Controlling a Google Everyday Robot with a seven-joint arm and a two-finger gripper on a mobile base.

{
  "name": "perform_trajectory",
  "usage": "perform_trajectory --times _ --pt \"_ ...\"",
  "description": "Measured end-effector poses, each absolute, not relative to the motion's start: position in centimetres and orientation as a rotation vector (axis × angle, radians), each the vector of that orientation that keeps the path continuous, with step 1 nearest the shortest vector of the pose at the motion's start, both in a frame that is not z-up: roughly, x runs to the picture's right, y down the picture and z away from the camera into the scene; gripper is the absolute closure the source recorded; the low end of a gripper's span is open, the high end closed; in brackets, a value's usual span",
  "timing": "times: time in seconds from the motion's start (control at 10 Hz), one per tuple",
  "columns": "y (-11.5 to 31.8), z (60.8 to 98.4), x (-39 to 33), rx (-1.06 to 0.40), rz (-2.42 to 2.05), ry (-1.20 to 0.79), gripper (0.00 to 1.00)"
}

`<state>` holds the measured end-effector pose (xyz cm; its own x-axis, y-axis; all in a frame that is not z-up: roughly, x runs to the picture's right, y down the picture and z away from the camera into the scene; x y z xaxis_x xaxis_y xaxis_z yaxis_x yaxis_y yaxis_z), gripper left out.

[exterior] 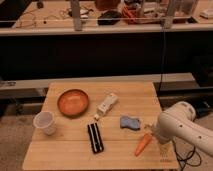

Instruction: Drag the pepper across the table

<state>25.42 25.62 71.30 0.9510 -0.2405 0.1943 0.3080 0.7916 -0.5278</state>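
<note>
The pepper (142, 144) is a small orange tapered cone lying on the light wooden table (70, 157), near its front right corner, with its thin tip pointing to the front left. My gripper (150, 131) hangs from the white arm (184, 125) at the table's right edge, just above and right of the pepper's thick end. A blue cloth (130, 122) lies just left of the gripper.
A round orange bowl (73, 102) sits at the back left. A clear plastic cup (44, 122) stands at the left edge. A white bottle (107, 104) lies mid-table and a black flat object (95, 137) lies in front of it. A cluttered counter runs behind.
</note>
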Motion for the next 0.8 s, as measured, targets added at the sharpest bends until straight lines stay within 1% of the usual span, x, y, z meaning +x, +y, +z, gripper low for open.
perform_trajectory --times 0.3,0.8 --pt "27.0 72.3 24.8 -0.589 -0.319 -0.151 0.20" --pt "27.9 73.1 24.4 -0.591 -0.357 -0.188 0.20"
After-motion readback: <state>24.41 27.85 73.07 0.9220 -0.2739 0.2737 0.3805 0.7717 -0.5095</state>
